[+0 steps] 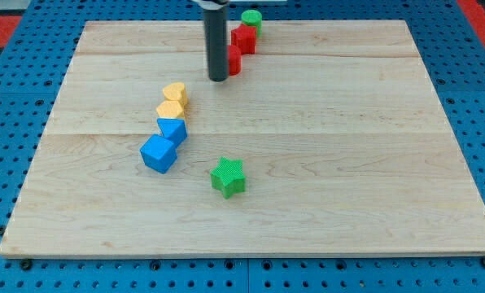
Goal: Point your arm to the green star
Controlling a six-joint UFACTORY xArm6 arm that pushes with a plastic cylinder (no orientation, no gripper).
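Note:
The green star (228, 177) lies on the wooden board (348, 146), below the middle of the view. My tip (218, 79) is in the upper middle, well above the star in the view and apart from it. The tip sits just left of a red block (233, 59) and right of the yellow blocks.
A second red block (244, 38) and a green round block (251, 19) stand at the view's top. Two yellow blocks (175, 92) (171, 110) and two blue blocks (172, 129) (159, 153) form a line left of centre. A blue pegboard (470, 73) surrounds the board.

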